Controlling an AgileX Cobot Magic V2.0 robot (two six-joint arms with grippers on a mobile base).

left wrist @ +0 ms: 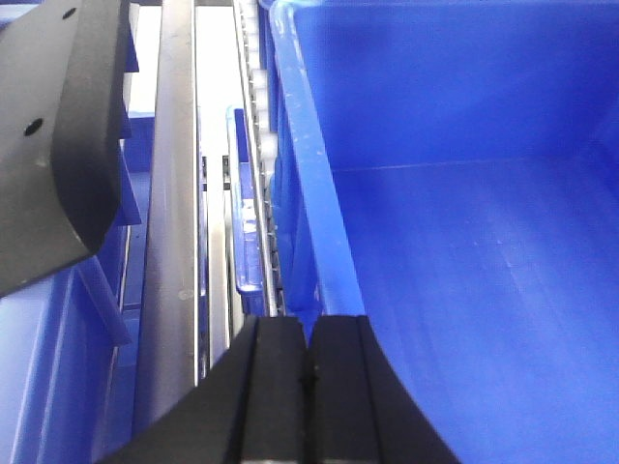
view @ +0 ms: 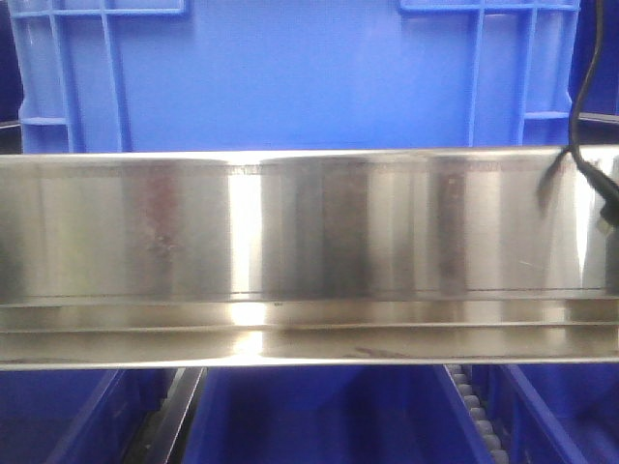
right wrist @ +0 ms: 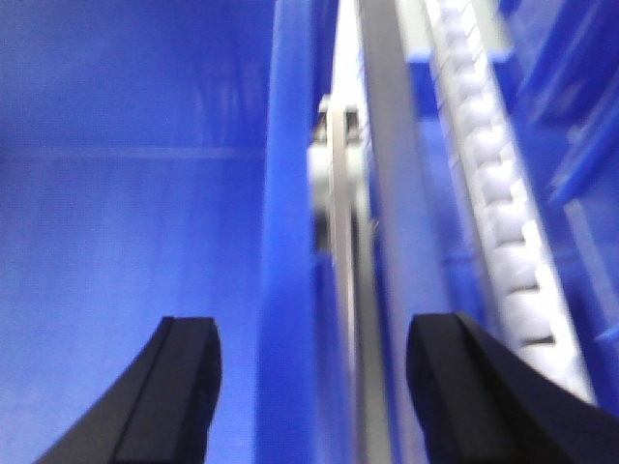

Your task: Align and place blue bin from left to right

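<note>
The blue bin (view: 290,77) is filling the top of the front view, its smooth side wall facing the camera, with raised ribs and small ledges showing near both upper corners. It is standing behind and above a polished steel rail (view: 309,242) that is spanning the whole width of the view and hiding the bin's base. A black cable (view: 578,97) is hanging down across the bin's right corner and over the rail. Below the rail, darker bins (view: 309,416) are sitting side by side, with roller tracks (view: 476,406) running between them.

In the left wrist view, the left tool (left wrist: 309,387) is showing its fingers pressed together with nothing between them. It is sitting just at the near end of the left wall (left wrist: 305,174) of an open blue crate (left wrist: 464,242). Whether this crate is the bin from the front view cannot be told. A roller strip (left wrist: 256,116) and a grey bar (left wrist: 174,193) are running along the wall's outer side, and a black housing (left wrist: 58,126) is jutting in at the upper left.

In the blurred right wrist view, the right tool (right wrist: 314,387) is holding its fingers wide apart. A crate's right wall (right wrist: 285,242) and a metal strip (right wrist: 343,290) are lying between them in the view, and white rollers (right wrist: 493,193) are running beyond.
</note>
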